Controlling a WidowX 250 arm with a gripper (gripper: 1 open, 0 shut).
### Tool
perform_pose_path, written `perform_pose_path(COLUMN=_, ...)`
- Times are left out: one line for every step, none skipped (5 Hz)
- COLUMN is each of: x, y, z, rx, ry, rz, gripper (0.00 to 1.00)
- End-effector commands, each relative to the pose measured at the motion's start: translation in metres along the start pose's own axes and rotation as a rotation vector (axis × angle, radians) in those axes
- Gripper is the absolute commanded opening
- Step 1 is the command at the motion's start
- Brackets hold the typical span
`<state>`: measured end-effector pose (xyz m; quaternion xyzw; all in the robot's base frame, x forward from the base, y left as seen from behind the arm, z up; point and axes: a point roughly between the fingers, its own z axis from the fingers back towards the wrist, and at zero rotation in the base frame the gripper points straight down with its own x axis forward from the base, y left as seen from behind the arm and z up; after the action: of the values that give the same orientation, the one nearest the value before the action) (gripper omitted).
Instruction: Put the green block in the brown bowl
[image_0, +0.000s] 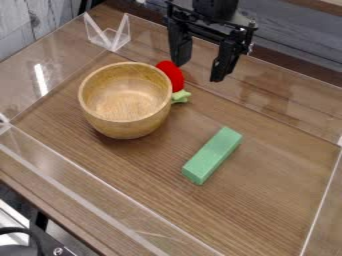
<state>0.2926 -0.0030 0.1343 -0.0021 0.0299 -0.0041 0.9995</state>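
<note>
1. The gripper (198, 62) hung with its jaws spread wide and nothing between them, fingers pointing down at the table
2. The green block (214, 155) lay flat on the wooden table (274, 125), well below and in front of the gripper and a little to its right in the view, untouched; the brown bowl (126, 99) sat down and to the gripper's left, empty
3. The red rounded object (170, 77) sat just beside the gripper's left finger, touching the bowl's rim; a careless descent could have knocked it
4. The block lay at a slant, so jaws not turned across its narrow width would likely have slipped or pushed it aside
5. A low carry could have clipped the bowl's thick rim
</note>
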Motion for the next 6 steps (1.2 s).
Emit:
perform_pose_path(x=-0.005, y=-0.003, z=-0.011, rx=-0.001, ry=0.022, rz=-0.014, gripper=1.0)
perform_pose_path(x=-0.022, y=-0.012, z=-0.025, rx=-0.008, ry=0.041, rz=-0.111, gripper=1.0)
perform_pose_path(x=-0.035, y=-0.019, z=-0.041, rx=-0.008, ry=0.043, rz=-0.172, gripper=1.0)
perform_pose_path(x=-0.042, y=-0.023, z=-0.056, rx=-0.009, ry=0.038, rz=-0.214, gripper=1.0)
perform_pose_path(x=-0.043, y=-0.026, z=-0.071, rx=-0.013, ry=0.018, rz=-0.235, gripper=1.0)
perform_pose_path(x=-0.041, y=-0.029, z=-0.081, rx=-0.014, ry=0.006, rz=-0.24, gripper=1.0)
